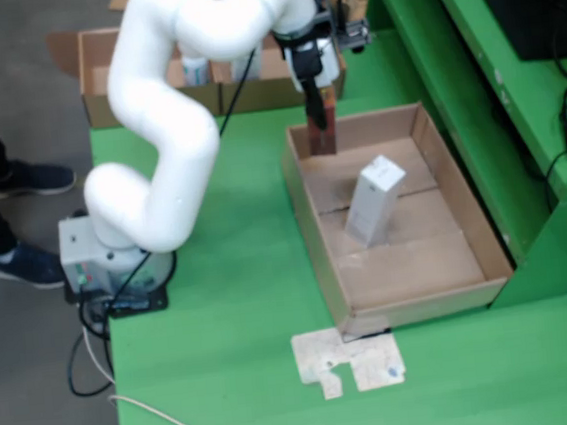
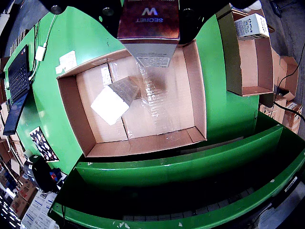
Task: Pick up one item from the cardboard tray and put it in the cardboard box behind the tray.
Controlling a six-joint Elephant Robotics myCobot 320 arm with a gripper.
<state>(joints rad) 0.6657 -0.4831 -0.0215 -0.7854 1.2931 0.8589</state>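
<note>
Gripper [image 1: 320,119] gripping brown box [image 2: 148,19] over cardboard tray [image 1: 316,234] near green worktop's [image 1: 237,307] right edge; white carton [image 1: 373,201] inside tray; cardboard box [image 1: 99,74] at far edge; grey floor [image 1: 13,118] left.

White arm [image 1: 168,113] on a grey base [image 1: 92,253], black at the wrist.

Fat, rounded, glossy white tubes joined by bulbous elbows. The base is a boxy grey block on a black plate, with small coloured marks on its front. A black cable [image 1: 237,91] runs along the upper link toward 1 o'clock, reaching a black-and-white wrist piece [image 1: 310,54]. More black cables loop from the base at 7 o'clock.
</note>
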